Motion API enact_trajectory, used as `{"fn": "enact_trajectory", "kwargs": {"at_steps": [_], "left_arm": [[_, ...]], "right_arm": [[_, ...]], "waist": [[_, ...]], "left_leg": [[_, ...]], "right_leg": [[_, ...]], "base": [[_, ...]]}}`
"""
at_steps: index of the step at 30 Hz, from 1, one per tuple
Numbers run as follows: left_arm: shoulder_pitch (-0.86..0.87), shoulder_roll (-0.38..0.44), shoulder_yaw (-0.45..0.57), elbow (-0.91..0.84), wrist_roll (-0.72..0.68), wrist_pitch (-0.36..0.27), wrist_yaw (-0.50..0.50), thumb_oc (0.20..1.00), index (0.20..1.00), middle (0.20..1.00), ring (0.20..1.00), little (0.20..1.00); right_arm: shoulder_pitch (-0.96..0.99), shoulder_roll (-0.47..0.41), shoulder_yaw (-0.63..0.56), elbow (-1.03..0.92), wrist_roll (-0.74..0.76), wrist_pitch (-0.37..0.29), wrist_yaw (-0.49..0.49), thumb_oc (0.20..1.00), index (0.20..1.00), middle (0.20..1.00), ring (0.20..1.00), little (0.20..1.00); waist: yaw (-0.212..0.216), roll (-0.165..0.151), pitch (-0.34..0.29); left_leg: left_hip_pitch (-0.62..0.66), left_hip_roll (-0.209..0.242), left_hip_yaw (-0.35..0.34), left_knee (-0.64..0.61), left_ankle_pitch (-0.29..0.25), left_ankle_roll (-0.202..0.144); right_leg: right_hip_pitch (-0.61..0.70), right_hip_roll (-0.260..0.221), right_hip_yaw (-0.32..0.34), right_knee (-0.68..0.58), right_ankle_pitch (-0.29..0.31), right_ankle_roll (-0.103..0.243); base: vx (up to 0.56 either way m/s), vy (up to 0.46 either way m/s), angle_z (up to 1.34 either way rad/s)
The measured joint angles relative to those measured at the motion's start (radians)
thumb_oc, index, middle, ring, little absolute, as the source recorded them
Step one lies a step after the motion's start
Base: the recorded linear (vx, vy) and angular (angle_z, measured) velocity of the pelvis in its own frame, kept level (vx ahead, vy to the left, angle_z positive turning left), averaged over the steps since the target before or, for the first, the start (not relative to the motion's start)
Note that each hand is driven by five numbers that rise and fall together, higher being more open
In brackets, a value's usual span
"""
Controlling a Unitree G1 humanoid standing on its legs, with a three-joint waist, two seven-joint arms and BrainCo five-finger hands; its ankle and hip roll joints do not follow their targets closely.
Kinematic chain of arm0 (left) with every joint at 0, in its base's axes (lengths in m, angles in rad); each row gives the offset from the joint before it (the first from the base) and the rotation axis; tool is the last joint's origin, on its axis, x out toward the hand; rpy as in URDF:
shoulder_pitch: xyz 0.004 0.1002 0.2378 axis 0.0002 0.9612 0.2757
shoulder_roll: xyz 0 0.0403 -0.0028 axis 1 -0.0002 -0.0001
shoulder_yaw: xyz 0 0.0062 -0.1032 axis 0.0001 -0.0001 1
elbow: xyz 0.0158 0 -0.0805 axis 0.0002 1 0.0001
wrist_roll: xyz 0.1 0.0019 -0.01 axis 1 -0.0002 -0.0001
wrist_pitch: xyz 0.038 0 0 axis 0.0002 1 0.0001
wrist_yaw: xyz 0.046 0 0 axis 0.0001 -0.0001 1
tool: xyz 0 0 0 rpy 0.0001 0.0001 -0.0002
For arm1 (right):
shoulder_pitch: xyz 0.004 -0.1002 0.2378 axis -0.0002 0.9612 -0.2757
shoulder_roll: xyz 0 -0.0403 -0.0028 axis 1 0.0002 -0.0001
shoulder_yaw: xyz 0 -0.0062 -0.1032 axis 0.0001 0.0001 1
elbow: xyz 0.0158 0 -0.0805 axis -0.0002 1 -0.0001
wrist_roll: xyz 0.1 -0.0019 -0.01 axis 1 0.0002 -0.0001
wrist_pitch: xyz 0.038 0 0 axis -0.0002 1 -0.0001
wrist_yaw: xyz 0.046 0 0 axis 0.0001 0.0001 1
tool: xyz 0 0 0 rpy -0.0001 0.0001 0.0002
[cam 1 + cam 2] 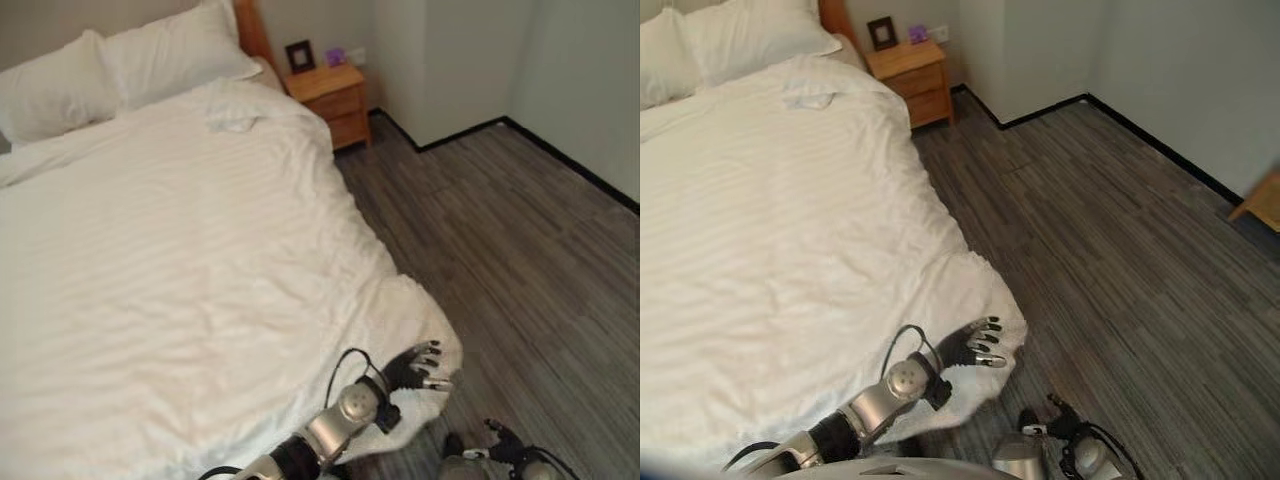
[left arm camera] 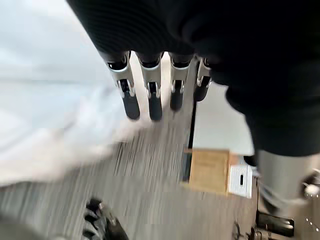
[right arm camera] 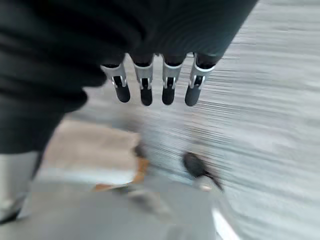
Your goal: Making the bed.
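Nearest to me, my right hand [image 1: 507,441] hangs low over the grey wood-plank floor [image 1: 520,250], just off the foot corner of the bed; in its own wrist view the fingers [image 3: 145,87] reach out straight in a row, holding nothing. A little further, my left arm angles up from the lower edge toward the bed's near corner, and my left hand [image 1: 412,367] moves above the drooping corner of the white striped duvet [image 1: 180,270], with the dark-tipped fingers [image 2: 152,97] spread and nearly straight rather than curled round the cloth. From that wrist the fingers point past the duvet's edge toward the floor. That corner of the duvet hangs off the mattress toward the floor, rumpled, while the rest of it lies spread across the bed, with some shallow creases. At the far end, two white pillows [image 1: 120,65] lie side by side against the head of the bed. Beyond them, beside the headboard, stands a small light wooden nightstand [image 1: 332,97] with a dark picture frame [image 1: 299,55] on top.
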Motion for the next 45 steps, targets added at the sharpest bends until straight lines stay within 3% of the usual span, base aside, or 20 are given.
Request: {"fn": "enact_trajectory", "kwargs": {"at_steps": [4,8,10,11,12,13,15,18,19,20,23,25,28,29,31,33,34,36,41,45], "left_arm": [[-0.055,-0.033,-0.095,-0.009,-0.1,0.017,-0.052,1.0,1.0,1.0,1.0,1.0],[-0.186,0.01,-0.158,-0.147,-0.135,0.024,-0.095,1.0,1.0,1.0,1.0,1.0],[-0.248,0.031,-0.117,-0.25,-0.139,0.017,-0.089,1.0,1.0,1.0,1.0,1.0],[-0.339,0.087,-0.045,-0.429,-0.164,-0.011,-0.078,1.0,1.0,1.0,1.0,1.0],[-0.356,0.05,0.015,-0.456,-0.167,-0.048,-0.068,1.0,1.0,1.0,1.0,1.0],[-0.385,0.051,0.075,-0.495,-0.112,-0.069,-0.038,1.0,1.0,1.0,1.0,1.0],[-0.428,0.242,0.129,-0.586,-0.039,-0.07,0.012,1.0,1.0,1.0,1.0,1.0],[-0.311,0.273,0.153,-0.492,0.061,-0.121,0.1,1.0,1.0,1.0,1.0,1.0],[-0.26,0.302,0.17,-0.439,0.206,-0.128,0.138,1.0,1.0,1.0,1.0,1.0],[-0.018,0.361,0.445,-0.423,0.303,-0.116,0.199,1.0,1.0,1.0,1.0,1.0],[0.256,0.427,0.876,-0.356,0.316,-0.079,0.307,1.0,1.0,1.0,1.0,1.0],[0.269,0.472,0.903,-0.336,0.316,-0.067,0.326,1.0,1.0,1.0,1.0,1.0],[0.283,0.491,0.845,-0.334,0.314,-0.075,0.323,1.0,1.0,1.0,1.0,1.0],[0.312,0.418,0.886,-0.308,0.309,-0.123,0.311,1.0,1.0,1.0,1.0,1.0],[0.363,0.308,0.928,-0.266,0.27,-0.108,0.337,1.0,1.0,1.0,1.0,1.0],[0.429,0.305,0.936,-0.206,0.257,-0.103,0.332,1.0,1.0,1.0,1.0,1.0],[0.484,0.301,0.961,-0.181,0.216,-0.088,0.333,1.0,1.0,1.0,1.0,1.0],[0.515,0.292,0.97,-0.183,0.178,-0.107,0.326,1.0,1.0,1.0,1.0,1.0],[0.477,0.276,0.927,-0.179,0.137,-0.12,0.31,1.0,1.0,1.0,1.0,1.0],[0.426,0.265,0.892,-0.177,0.101,-0.136,0.31,1.0,1.0,1.0,1.0,1.0]], "right_arm": [[-0.003,-0.05,-0.046,0.061,0.058,0.029,-0.007,1.0,1.0,1.0,1.0,1.0],[0.001,-0.093,-0.131,0.135,0.097,0.042,-0.011,1.0,1.0,1.0,1.0,1.0],[0.011,-0.111,-0.147,0.129,0.126,0.04,-0.031,1.0,1.0,1.0,1.0,1.0],[0.039,-0.114,-0.246,0.059,0.17,0.023,-0.061,1.0,1.0,1.0,1.0,1.0],[0.064,-0.12,-0.236,0.048,0.173,0.017,-0.073,1.0,1.0,1.0,1.0,1.0],[0.088,-0.111,-0.295,-0.006,0.18,0.019,-0.078,1.0,1.0,1.0,1.0,1.0],[0.124,-0.128,-0.355,-0.105,0.182,0.013,-0.109,1.0,1.0,1.0,1.0,1.0],[0.065,-0.156,-0.355,-0.189,0.173,-0.016,-0.128,1.0,1.0,1.0,1.0,1.0],[0.162,-0.162,-0.529,-0.395,0.168,0.0,-0.128,0.404,0.404,0.404,0.404,0.404],[0.196,-0.274,-0.535,-0.628,0.159,-0.008,-0.184,0.2,0.2,0.2,0.2,0.2],[0.164,-0.301,-0.515,-0.872,0.155,-0.065,-0.182,0.2,0.2,0.2,0.2,0.2],[0.117,-0.253,-0.453,-0.845,0.155,-0.08,-0.16,0.2,0.2,0.2,0.2,0.2],[0.051,-0.184,-0.396,-0.816,0.132,-0.08,-0.134,0.2,0.2,0.2,0.2,0.2],[0.03,-0.06,-0.404,-0.877,0.171,-0.061,-0.13,0.2,0.2,0.2,0.2,0.2],[0.001,0.02,-0.302,-0.876,0.245,-0.1,-0.09,0.2,0.2,0.2,0.2,0.2],[-0.06,0.092,-0.224,-0.832,0.369,-0.115,-0.042,0.2,0.2,0.2,0.2,0.2],[-0.132,0.189,-0.206,-0.777,0.585,-0.136,0.01,0.2,0.2,0.2,0.2,0.2],[-0.199,0.228,-0.196,-0.732,0.763,-0.161,0.028,0.2,0.2,0.2,0.2,0.2],[-0.283,0.308,-0.187,-0.729,0.985,-0.241,0.059,0.2,0.2,0.2,0.2,0.2],[-0.322,0.32,-0.169,-0.647,1.006,-0.27,0.058,0.2,0.2,0.2,0.2,0.2]], "waist": [[-0.035,0.04,0.015],[-0.059,0.044,0.03],[-0.055,-0.013,0.06],[-0.081,-0.075,0.056],[-0.083,-0.062,0.044],[-0.058,-0.055,0.027],[-0.061,-0.068,0.002],[0.018,-0.093,-0.027],[0.053,-0.087,-0.038],[0.008,-0.081,-0.071],[0.067,-0.124,-0.102],[0.089,-0.154,-0.102],[0.111,-0.205,-0.107],[0.118,-0.239,-0.108],[0.121,-0.243,-0.117],[0.207,-0.224,-0.117],[0.264,-0.206,-0.113],[0.312,-0.183,-0.097],[0.357,-0.151,-0.019],[0.362,-0.079,0.069]], "left_leg": [[-0.018,0.008,0.012,0.004,0.008,-0.006],[-0.077,0.015,0.01,0.056,-0.007,-0.027],[-0.094,-0.016,0.019,0.198,-0.06,-0.036],[-0.09,-0.049,0.026,0.444,-0.163,-0.035],[-0.074,-0.04,0.003,0.41,-0.198,-0.029],[-0.052,-0.069,-0.01,0.282,-0.235,0.025],[-0.015,-0.115,-0.019,0.146,-0.19,0.064],[-0.005,-0.14,-0.05,0.097,-0.147,0.06],[-0.008,-0.138,-0.06,0.111,-0.156,0.05],[0.002,-0.138,-0.04,0.095,-0.144,0.071],[0.024,-0.123,-0.052,0.066,-0.12,0.069],[0.02,-0.114,-0.109,0.04,-0.109,0.093],[0.008,-0.14,-0.135,0.016,-0.084,0.102],[-0.009,-0.163,-0.177,0.034,-0.092,0.091],[-0.018,-0.151,-0.212,0.024,-0.088,0.096],[-0.014,-0.131,-0.206,0.002,-0.076,0.078],[-0.045,-0.116,-0.234,0.007,-0.061,0.064],[-0.068,-0.116,-0.241,0.007,-0.042,0.048],[-0.144,-0.121,-0.283,0.025,-0.012,0.044],[-0.2,-0.121,-0.295,0.008,0.011,0.042]], "right_leg": [[-0.021,0.004,0.001,0.014,-0.007,-0.012],[-0.052,-0.002,-0.028,0.049,-0.014,-0.022],[-0.04,-0.072,-0.056,0.054,0.004,-0.043],[0.018,-0.149,-0.105,0.044,0.016,-0.023],[0.018,-0.13,-0.111,0.058,-0.004,0.003],[0.005,-0.129,-0.138,0.097,0.005,0.026],[-0.021,-0.182,-0.189,0.157,-0.036,0.03],[-0.037,-0.164,-0.112,0.198,-0.064,0.055],[-0.012,-0.171,-0.128,0.195,-0.06,0.072],[0.006,-0.181,-0.19,0.203,-0.065,0.064],[0.01,-0.165,-0.2,0.22,-0.072,0.05],[-0.024,-0.178,-0.191,0.308,-0.118,0.069],[-0.078,-0.176,-0.159,0.244,-0.099,0.07],[-0.081,-0.17,-0.078,0.235,-0.081,0.05],[-0.019,-0.136,-0.062,0.143,-0.071,0.039],[0.006,-0.11,-0.081,0.078,-0.053,0.033],[0.017,-0.089,-0.124,0.032,-0.029,0.03],[0.02,-0.089,-0.151,0.025,-0.027,0.031],[-0.004,-0.087,-0.207,0.003,-0.009,0.031],[-0.053,-0.091,-0.227,0.003,0.003,0.023]], "base": [[-0.17,-0.079,0.01],[-0.12,-0.037,0.2],[-0.16,0.028,0.29],[-0.17,0.147,0.58],[-0.12,0.136,1.01],[-0.12,0.135,1.09],[0.0,0.003,1.16],[-0.27,0.431,0.51],[-0.12,0.183,0.68],[-0.1,0.149,0.58],[-0.05,0.048,0.35],[-0.01,0.011,0.75],[-0.17,0.014,0.39],[-0.01,-0.005,0.55],[0.06,-0.039,0.78],[0.0,-0.047,0.36],[-0.02,-0.034,0.56],[-0.04,-0.023,0.48],[-0.17,-0.024,0.33],[-0.14,-0.002,0.19]]}}
